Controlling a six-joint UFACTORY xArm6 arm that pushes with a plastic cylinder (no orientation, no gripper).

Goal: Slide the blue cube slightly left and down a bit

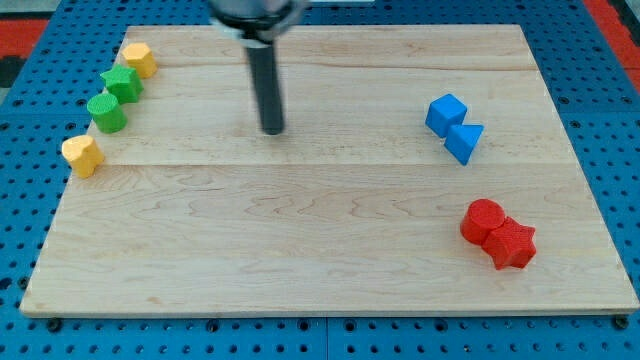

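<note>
The blue cube [446,113] sits at the view's right on the wooden board [300,230]. A blue triangular block [464,141] touches it just below and to its right. My tip [273,129] is the lower end of a dark rod coming down from the view's top centre. It stands far to the left of the blue cube, apart from every block.
A red cylinder [484,221] and a red star block [513,244] touch at the lower right. At the left edge lie a yellow block [139,59], a green star block [122,83], a green cylinder [106,112] and another yellow block [82,154].
</note>
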